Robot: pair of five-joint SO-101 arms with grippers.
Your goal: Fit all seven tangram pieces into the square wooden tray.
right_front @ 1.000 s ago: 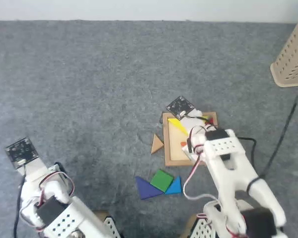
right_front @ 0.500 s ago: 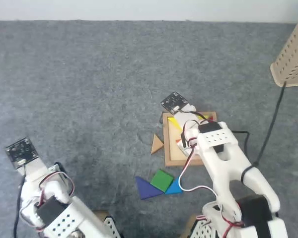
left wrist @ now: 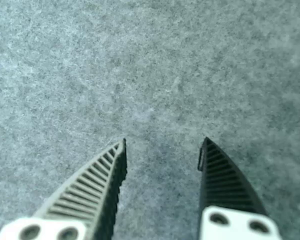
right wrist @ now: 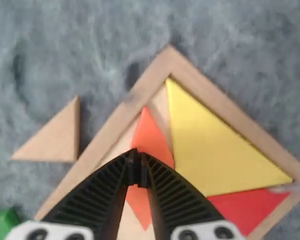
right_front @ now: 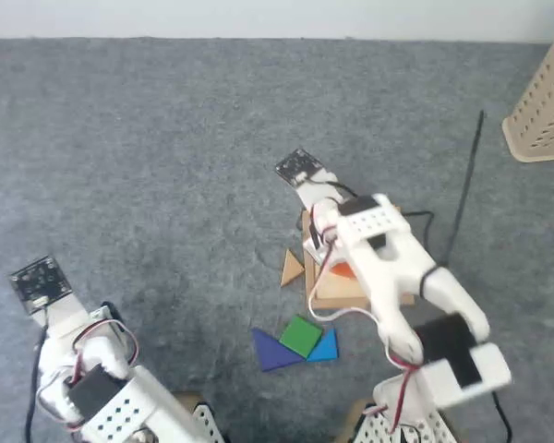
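Orange piece in tray lies at tips of clenched right fingers; left fingers spread.

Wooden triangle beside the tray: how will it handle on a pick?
Probably stiff and light: the wooden triangle looks thin and flat. It lies flush on the carpet, so edges may be hard to pinch. Pushed, likely drags, won't roll.

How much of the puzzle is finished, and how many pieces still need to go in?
Three of seven lie in the square wooden tray: yellow triangle, red piece, orange piece. The right claw, shut, has its tip at the orange piece, probably nudging it. Four wait on the grey carpet: plain wooden triangle, green square, dark blue triangle, light blue triangle. The left claw hangs open, away from them.
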